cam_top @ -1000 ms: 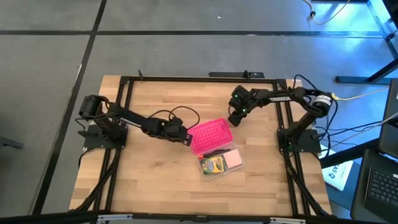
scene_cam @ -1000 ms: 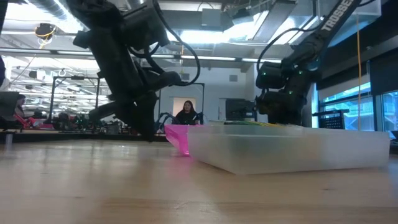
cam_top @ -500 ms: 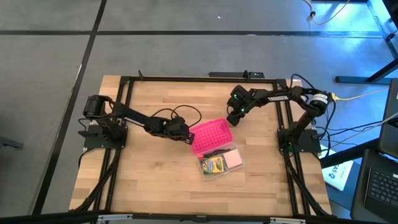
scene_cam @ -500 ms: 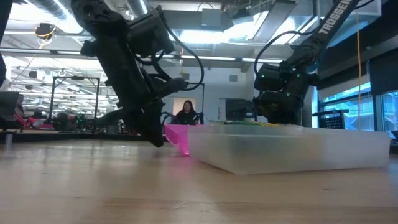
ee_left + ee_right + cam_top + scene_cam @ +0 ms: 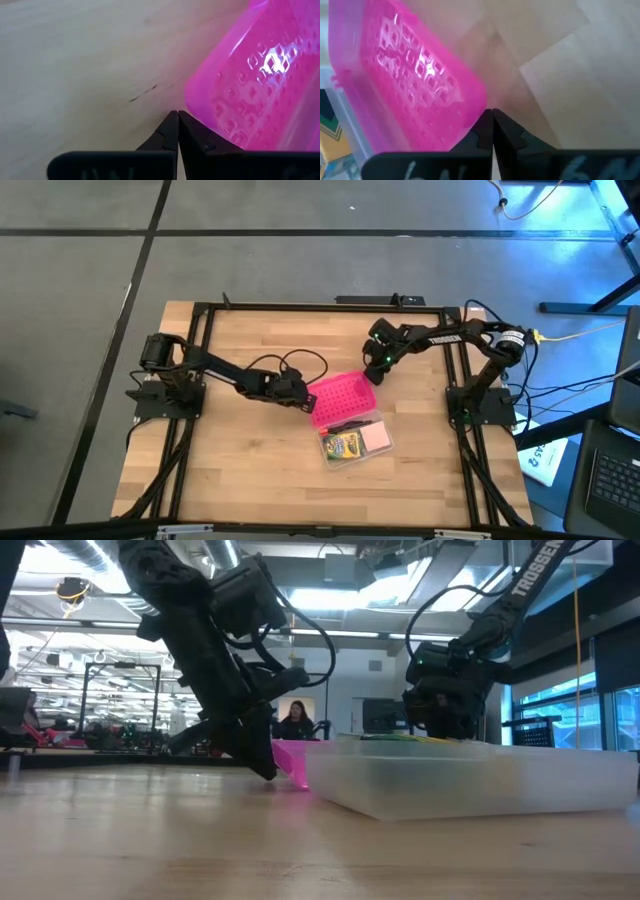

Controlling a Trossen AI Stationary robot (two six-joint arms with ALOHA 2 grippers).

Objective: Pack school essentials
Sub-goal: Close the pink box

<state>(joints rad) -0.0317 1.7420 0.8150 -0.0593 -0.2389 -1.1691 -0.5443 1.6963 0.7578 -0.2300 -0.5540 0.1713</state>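
The clear case (image 5: 352, 442) lies mid-table holding the green-yellow crayon box (image 5: 344, 445), the pink sticky-note pad (image 5: 376, 437) and a dark red pen (image 5: 345, 424). Its pink perforated lid (image 5: 340, 397) is folded open on the far side. My left gripper (image 5: 303, 403) is shut, its tip low at the table beside the lid's left edge (image 5: 192, 102). My right gripper (image 5: 372, 376) is shut and hovers by the lid's far right corner (image 5: 479, 99). Scissors, eraser and pencils are hidden or out of view. My left gripper's shut fingers (image 5: 197, 135) lie right beside the pink lid's left edge, slanting down from the table's left; whether they touch it, I cannot tell. My right gripper's shut fingertips (image 5: 482, 125) sit close to the lid's corner; I cannot tell whether they touch it.
A black frame (image 5: 300, 307) runs around the wooden table top (image 5: 250, 460). Bare wood lies at the near left and along the far side. Black cables (image 5: 300, 362) loop above the left arm. In the low view a person (image 5: 297, 722) sits far behind the table.
My left gripper has moved right toward the pink lid and sunk lower, its tip now near the table by the lid's edge. My right gripper has shifted slightly toward the table's left, closer to the lid's far corner. The case has hardly moved, but the lid has shifted slightly to the right.
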